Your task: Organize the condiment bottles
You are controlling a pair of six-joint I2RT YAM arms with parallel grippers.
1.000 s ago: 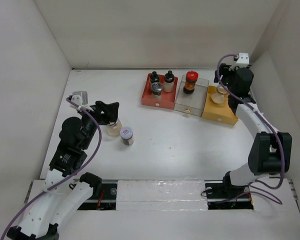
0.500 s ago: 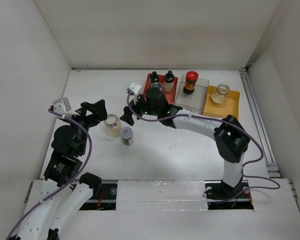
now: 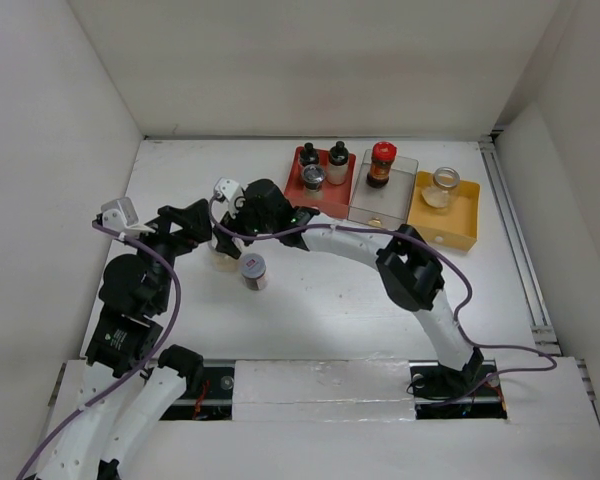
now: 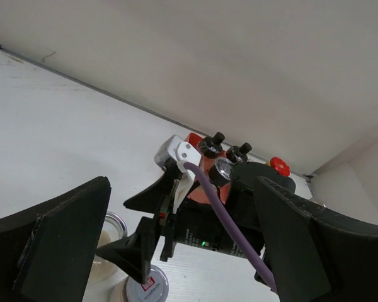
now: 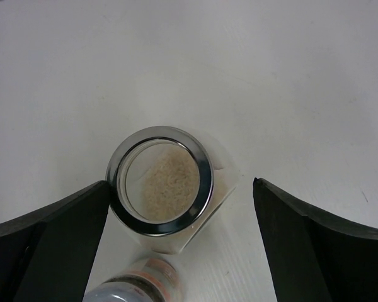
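A glass jar with a silver rim and pale contents stands on the table, left of centre. My right gripper is open right above it, with the jar between the fingers and nearer the left one. In the top view the right gripper covers most of the jar. A dark bottle with a white cap stands just beside the jar and also shows in the right wrist view. My left gripper is open and empty, just left of the jar. The left wrist view shows the jar and the white cap.
A red tray at the back holds three bottles. A clear tray holds a red-capped bottle. A yellow tray holds a jar. White walls close in the table. My right arm stretches across the middle.
My right arm has swung from the yellow tray across to the left and now hangs over the pale jar. My left gripper has drawn back to the left, away from the jar.
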